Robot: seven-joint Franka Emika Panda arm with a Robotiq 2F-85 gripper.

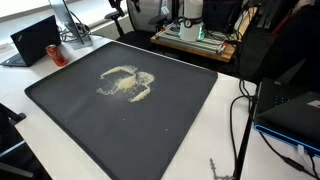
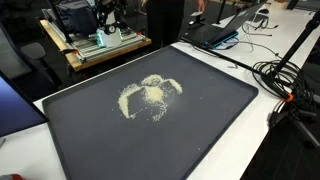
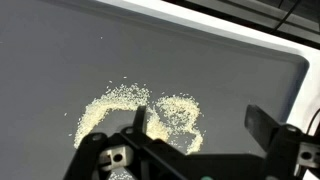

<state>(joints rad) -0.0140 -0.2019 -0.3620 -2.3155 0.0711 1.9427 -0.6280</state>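
Observation:
A spread of pale yellow grains (image 1: 127,84) lies on a large dark mat (image 1: 180,120), near its middle; it shows in both exterior views (image 2: 150,95). In the wrist view the grains (image 3: 130,105) lie in loose curved bands on the mat (image 3: 200,50). My gripper (image 3: 200,125) shows in all three views. It is open and empty, above the mat. Its left finger is over the right part of the grains and its right finger is over bare mat. The arm's base shows in both exterior views.
The mat (image 2: 210,120) lies on a white table (image 1: 200,165). A laptop (image 1: 35,38) and a red can (image 1: 55,52) stand at one corner. A wooden cart with equipment (image 2: 95,40) stands behind. Black cables (image 2: 285,80) and another laptop (image 2: 215,35) lie beside the mat.

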